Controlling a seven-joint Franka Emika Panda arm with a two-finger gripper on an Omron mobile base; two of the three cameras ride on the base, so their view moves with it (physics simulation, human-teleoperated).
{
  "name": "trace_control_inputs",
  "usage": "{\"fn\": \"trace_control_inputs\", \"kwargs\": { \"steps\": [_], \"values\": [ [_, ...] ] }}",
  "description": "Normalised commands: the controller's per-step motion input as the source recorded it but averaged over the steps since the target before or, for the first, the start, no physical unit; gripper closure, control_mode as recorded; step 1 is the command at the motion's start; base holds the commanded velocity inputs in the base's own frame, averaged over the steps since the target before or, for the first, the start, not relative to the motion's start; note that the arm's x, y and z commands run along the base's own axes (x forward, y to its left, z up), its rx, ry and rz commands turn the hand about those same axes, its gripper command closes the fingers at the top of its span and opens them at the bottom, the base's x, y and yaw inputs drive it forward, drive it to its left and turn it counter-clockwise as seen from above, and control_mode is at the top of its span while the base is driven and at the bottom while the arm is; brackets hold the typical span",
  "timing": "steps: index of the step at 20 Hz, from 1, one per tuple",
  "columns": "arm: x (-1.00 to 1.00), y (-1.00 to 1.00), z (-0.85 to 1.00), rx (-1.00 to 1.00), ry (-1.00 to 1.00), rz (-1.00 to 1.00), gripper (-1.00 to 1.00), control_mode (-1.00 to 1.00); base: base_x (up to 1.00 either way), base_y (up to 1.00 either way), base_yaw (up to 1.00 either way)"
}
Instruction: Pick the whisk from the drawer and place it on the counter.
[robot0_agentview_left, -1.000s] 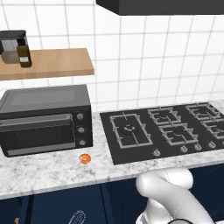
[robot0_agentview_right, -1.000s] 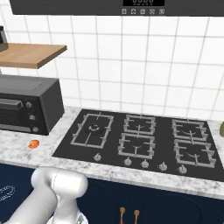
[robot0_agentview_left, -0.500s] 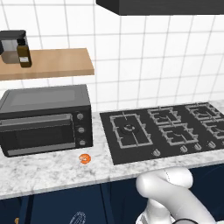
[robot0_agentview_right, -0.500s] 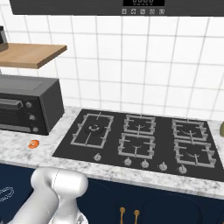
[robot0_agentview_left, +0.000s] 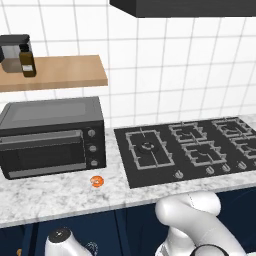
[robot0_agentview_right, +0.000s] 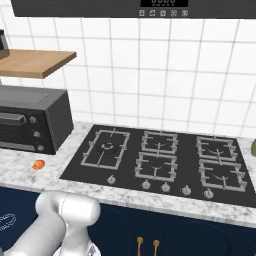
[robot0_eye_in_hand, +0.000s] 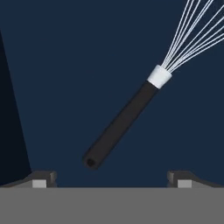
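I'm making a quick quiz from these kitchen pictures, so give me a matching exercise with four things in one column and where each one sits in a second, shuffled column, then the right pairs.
Things:
1. whisk
2. small orange object
3. dark bottle
4. toaster oven

Places:
A. on the wooden wall shelf
B. lying on the drawer floor, in front of the open gripper
C. at the left end of the counter, under the shelf
D. on the counter, in front of the oven's knobs

Pairs: 1-B, 2-D, 3-A, 4-C
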Motion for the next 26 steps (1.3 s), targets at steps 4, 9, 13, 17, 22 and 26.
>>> {"fn": "trace_control_inputs", "kwargs": {
  "steps": [4, 9, 13, 17, 22, 26],
  "values": [
    [0.35, 0.0, 0.0, 0.0, 0.0, -0.02, -1.0, -1.0, 0.0, 0.0, 0.0],
    [0.3, 0.05, -0.08, 0.0, -0.01, -0.05, -1.0, -1.0, 0.0, 0.0, 0.0],
    [0.11, 0.0, -0.08, 0.0, 0.0, -0.04, -1.0, -1.0, 0.0, 0.0, 0.0],
    [-0.14, -0.02, -0.14, 0.0, 0.0, -0.01, -1.0, -1.0, 0.0, 0.0, 0.0],
    [-0.12, -0.11, -0.24, 0.0, 0.0, -0.03, -1.0, -1.0, 0.0, 0.0, 0.0],
    [0.0, -0.09, -0.29, 0.0, 0.0, -0.03, -1.0, -1.0, 0.0, 0.0, 0.0]
  ]
}}
